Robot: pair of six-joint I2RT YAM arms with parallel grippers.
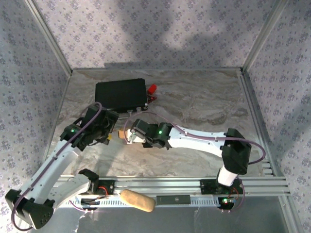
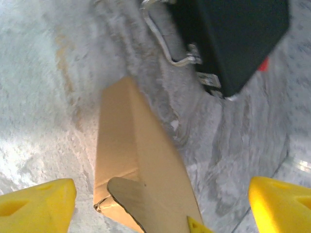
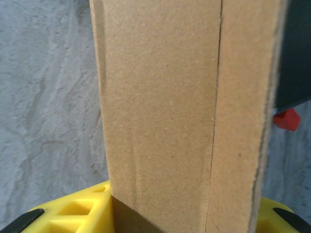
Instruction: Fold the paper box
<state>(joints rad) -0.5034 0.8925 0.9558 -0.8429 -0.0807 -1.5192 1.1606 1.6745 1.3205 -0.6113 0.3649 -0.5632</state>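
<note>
The paper box (image 3: pixel 184 107) is off the bench (image 1: pixel 204 107), held up between the two arms just in front of the black case (image 1: pixel 120 94). From above little of it shows, only a tan sliver (image 1: pixel 118 133) between the two wrists.

The right end effector (image 3: pixel 187 208) is clamped on one end of the box, with a yellow finger pressed against each side. The box's long axis runs straight out from those fingers, and a crease line follows its length.

The left end effector (image 2: pixel 160 189) stands wide open. Its yellow fingertips (image 2: pixel 36 206) sit well clear of the box (image 2: pixel 141 160) on both sides. Seen from that wrist, the box points lengthwise toward the case (image 2: pixel 233 39), and a rounded flap shows at its near end.

The case lies flat just beyond the box's far end, with a wire handle (image 2: pixel 165 43) on the side facing the arms. A red piece (image 1: pixel 152 90) sits at the case's right corner. Small metal latches are on the case edge.

A tan lump (image 1: pixel 137 200) lies at the near edge of the bench, well apart from the box.
</note>
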